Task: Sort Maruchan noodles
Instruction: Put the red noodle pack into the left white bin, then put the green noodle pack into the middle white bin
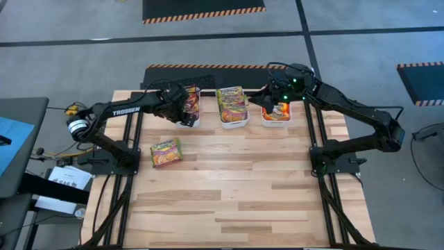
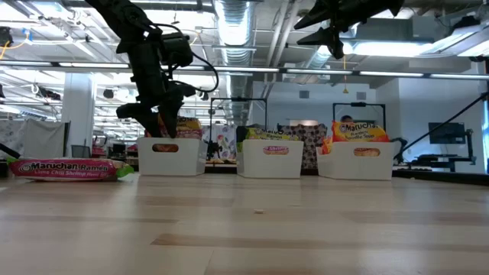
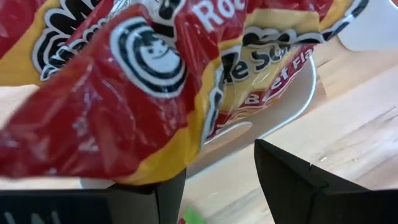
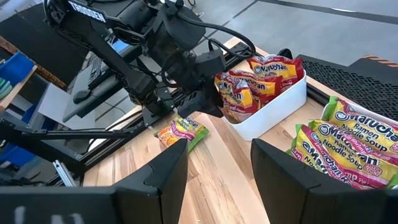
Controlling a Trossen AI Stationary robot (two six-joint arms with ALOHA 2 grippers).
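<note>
High view, sorting table: three white bins sit in a row across the upper middle of the frame. Left bin [image 1: 192, 114] holds red-edged Maruchan packets [image 4: 258, 78]; middle bin [image 1: 234, 121] holds green-edged packets [image 1: 232, 102]; right bin [image 1: 277, 119] holds orange-edged packets [image 1: 279, 109].

Left gripper [image 1: 182, 109] — positioned at the left bin, fingers parted; in its wrist view a red-edged packet fills the upper frame just beyond the fingertips, and nothing appears pinched between them.

Right gripper [image 1: 275, 94] — poised above the right bin, fingers spread and empty in its wrist view.

Loose stock: one green-edged packet [image 1: 166, 152] lies flat on the table [image 1: 243, 194] at left of centre, well apart from the bins.

Step in hand, by judgement — a delivery at the red bin looks finished, or nearly so.

Next move calls for lifting the left gripper clear, travelling to the loose packet, closing on its thin edge, and carrying it to the middle bin.
</note>
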